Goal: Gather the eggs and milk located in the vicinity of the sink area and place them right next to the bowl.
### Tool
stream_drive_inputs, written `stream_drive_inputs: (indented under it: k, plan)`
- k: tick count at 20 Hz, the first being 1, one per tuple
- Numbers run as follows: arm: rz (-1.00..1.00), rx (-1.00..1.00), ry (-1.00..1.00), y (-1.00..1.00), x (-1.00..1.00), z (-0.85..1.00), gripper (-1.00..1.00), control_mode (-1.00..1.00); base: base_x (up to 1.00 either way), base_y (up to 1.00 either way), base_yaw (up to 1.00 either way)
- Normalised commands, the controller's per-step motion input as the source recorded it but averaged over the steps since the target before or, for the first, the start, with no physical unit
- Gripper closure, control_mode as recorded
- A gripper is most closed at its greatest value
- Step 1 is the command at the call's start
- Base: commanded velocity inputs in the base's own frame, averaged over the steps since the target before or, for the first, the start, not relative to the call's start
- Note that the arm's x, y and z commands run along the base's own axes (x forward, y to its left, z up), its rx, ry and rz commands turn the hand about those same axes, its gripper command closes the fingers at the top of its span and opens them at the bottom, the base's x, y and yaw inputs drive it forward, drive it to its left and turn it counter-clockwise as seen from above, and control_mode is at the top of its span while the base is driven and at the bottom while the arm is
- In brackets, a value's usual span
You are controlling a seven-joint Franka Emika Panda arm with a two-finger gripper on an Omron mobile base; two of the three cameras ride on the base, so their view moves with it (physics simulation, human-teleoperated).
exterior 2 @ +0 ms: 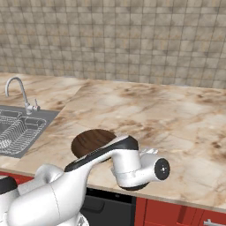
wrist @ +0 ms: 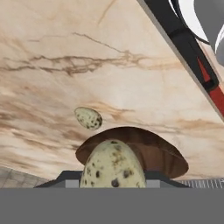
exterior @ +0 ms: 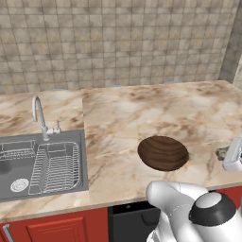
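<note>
Though unlabelled, speckled egg [wrist: 113, 165] in gripper [wrist: 113, 180]

We see even, soft rendered light, no glare; a faint shadow rims the bowl [exterior: 163, 152], and textures blur slightly beyond the fingers.

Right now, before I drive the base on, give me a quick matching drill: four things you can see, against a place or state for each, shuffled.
Things:
1. speckled egg in the hand
2. second speckled egg
3. wooden bowl
4. dish rack

Places or states:
A. inside the sink basin
B. lying loose on the marble counter beside the bowl
C. between the fingers, close to the camera
D. empty, on the counter right of the sink

Pairs: 1-C, 2-B, 3-D, 4-A
</note>
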Motion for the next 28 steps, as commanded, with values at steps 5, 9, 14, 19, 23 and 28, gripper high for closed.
stream_drive_inputs:
  k: [5, 9, 14, 19, 23, 28]
  plan:
    - [0.00, 0.00, 0.00, 0.15, 0.00, -0.29, 1.00, -1.00, 0.00, 0.00, 0.00]
    - [0.02, 0.00, 0.00, 0.07, 0.00, -0.24, 1.00, -1.00, 0.00, 0.00, 0.00]
    - [0.11, 0.00, 0.01, 0.00, 0.00, -0.20, 1.00, -1.00, 0.00, 0.00, 0.00]
    - [0.15, 0.00, 0.01, 0.01, 0.05, -0.20, 1.00, -1.00, 0.00, 0.00, 0.00]
    - [0.10, 0.00, 0.00, 0.08, 0.12, -0.11, 1.00, -1.00, 0.00, 0.00, 0.00]
    - [-0.01, 0.00, 0.00, 0.05, 0.18, -0.01, 1.00, -1.00, 0.00, 0.00, 0.00]
